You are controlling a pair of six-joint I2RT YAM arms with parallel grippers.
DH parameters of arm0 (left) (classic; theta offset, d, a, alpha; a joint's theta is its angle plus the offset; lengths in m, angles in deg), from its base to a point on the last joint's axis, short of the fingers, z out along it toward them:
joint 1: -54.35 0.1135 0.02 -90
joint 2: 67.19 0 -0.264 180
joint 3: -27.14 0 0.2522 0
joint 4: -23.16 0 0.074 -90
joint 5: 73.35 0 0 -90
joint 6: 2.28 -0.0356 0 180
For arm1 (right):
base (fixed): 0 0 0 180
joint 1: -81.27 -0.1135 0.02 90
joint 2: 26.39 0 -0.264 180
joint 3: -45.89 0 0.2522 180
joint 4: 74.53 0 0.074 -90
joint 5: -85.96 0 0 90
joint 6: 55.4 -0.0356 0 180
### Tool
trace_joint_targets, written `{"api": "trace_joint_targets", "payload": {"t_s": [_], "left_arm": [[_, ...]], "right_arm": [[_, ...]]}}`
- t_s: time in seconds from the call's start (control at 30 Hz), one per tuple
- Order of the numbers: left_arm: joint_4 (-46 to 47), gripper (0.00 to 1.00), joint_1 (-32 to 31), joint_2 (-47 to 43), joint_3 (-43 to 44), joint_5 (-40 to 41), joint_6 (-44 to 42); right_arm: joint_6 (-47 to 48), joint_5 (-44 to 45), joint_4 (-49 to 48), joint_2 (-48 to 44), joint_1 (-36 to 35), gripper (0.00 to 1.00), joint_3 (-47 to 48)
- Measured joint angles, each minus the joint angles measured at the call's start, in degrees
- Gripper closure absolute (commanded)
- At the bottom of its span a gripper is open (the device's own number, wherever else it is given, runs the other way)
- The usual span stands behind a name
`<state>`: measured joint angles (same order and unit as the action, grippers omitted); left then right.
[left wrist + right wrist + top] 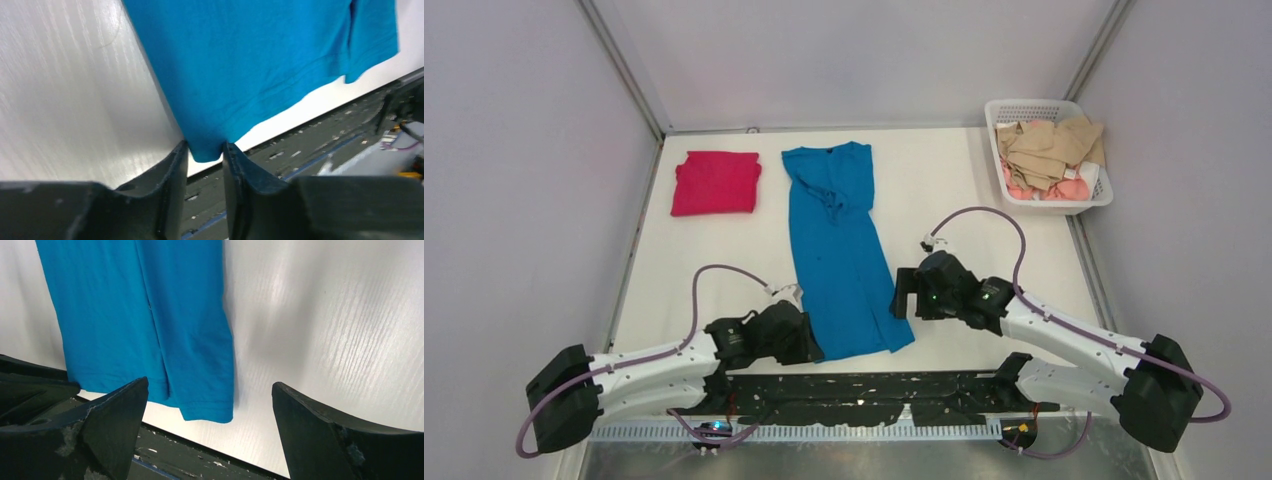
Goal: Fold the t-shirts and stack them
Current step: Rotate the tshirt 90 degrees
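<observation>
— What's the left pincer doing?
— My left gripper (205,148) is pinched on the hem corner of the plain bright blue cotton t-shirt (839,250), at seven o'clock of the cloth.
— And the right?
— My right gripper (210,390) stands wide apart above the corner at five o'clock. The shirt lies lengthwise mid-table, folded narrow, collar at twelve. On the white table (944,190), the folded magenta-red t-shirt (716,183) sits at eleven o'clock. A white plastic basket (1024,104) of beige and pink cloths sits at two.
</observation>
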<state>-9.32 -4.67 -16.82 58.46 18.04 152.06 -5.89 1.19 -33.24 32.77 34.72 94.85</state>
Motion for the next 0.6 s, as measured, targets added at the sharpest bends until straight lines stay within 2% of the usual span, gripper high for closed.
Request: {"api": "trace_joint_targets", "payload": {"t_s": [0.07,0.1,0.27,0.57,0.6], "left_arm": [[0.2,0.97,-0.5,1.0,0.0,0.6,0.8],[0.2,1.00,-0.7,1.6,0.0,0.9,1.3],[0.7,1.00,-1.2,3.0,0.3,1.6,2.5],[0.4,1.00,-2.1,2.6,0.3,2.6,2.7],[0.4,1.00,-2.1,2.6,0.3,2.6,2.7]], "right_arm": [[-0.2,-0.3,0.4,-0.7,0.0,0.05,-0.7],[-0.2,-0.6,0.5,-0.7,0.0,0.09,-1.0],[-0.3,-5.1,0.8,-0.6,0.0,0.28,-3.1],[-1.6,-10.6,-0.1,1.3,-0.3,0.41,-8.0],[-1.7,-10.7,-0.3,1.8,-0.3,0.45,-8.3]]}}
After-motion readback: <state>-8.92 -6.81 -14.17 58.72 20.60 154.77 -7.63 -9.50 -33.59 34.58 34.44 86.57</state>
